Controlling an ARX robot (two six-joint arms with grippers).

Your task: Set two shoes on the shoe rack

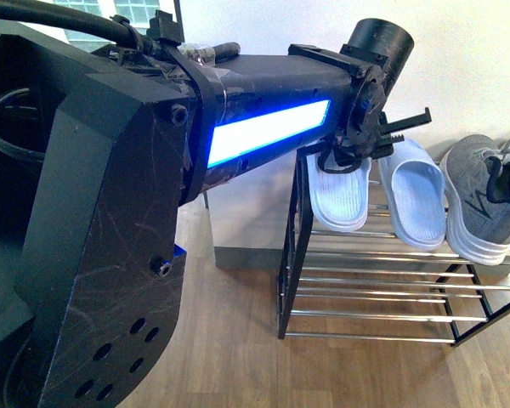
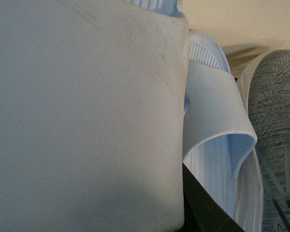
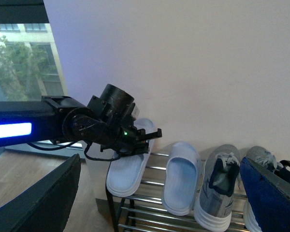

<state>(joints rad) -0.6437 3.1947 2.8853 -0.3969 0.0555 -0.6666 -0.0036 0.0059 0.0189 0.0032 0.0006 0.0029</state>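
Evidently the left gripper (image 1: 370, 140) was setting the first pale slide (image 1: 340, 194) on the shoe rack (image 1: 365, 280), at nine o'clock of the second slide (image 1: 415, 200) and grey sneakers (image 1: 484, 200); whether its fingers gripped was unclear. Next, probably release and retreat. Right fingers: open, empty.

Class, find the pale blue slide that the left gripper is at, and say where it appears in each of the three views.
Front view: slide at the rack's left end, under the left gripper.
Left wrist view: its strap fills the left of the frame.
Right wrist view: lower centre, below the gripper.
Shared landmark: the second slide beside it.
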